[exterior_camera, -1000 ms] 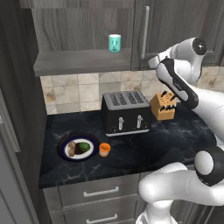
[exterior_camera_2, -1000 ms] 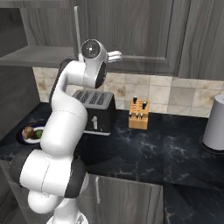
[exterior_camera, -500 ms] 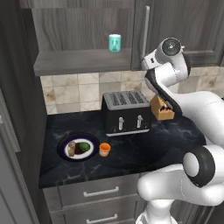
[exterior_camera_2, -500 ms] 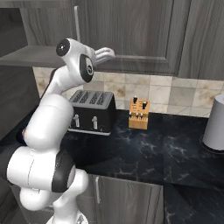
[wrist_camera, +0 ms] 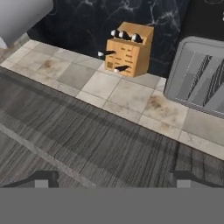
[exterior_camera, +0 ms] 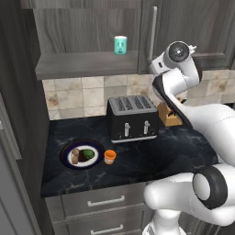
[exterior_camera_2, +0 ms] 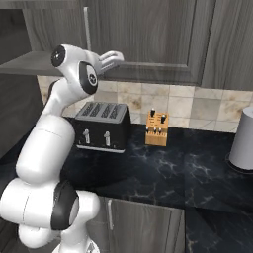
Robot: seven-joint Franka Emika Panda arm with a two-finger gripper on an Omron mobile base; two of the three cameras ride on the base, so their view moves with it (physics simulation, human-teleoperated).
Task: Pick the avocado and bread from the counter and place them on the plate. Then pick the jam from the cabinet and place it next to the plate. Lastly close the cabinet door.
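The gripper (exterior_camera_2: 117, 55), fingers apart and empty, sits against the cabinet door (exterior_camera_2: 148, 34). The door looks stiff and light; best pushed flat beside its handle (exterior_camera: 153, 34). Jam (exterior_camera: 109, 157) stands beside the plate (exterior_camera: 66, 150).

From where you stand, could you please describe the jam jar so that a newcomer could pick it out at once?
Start at the black toaster on the dark marble counter, then look down and left to the round navy-rimmed plate near the front edge. The jam jar stands just right of that plate. It is the small, squat orange thing, unlike the taller teal cup up on the cabinet shelf.
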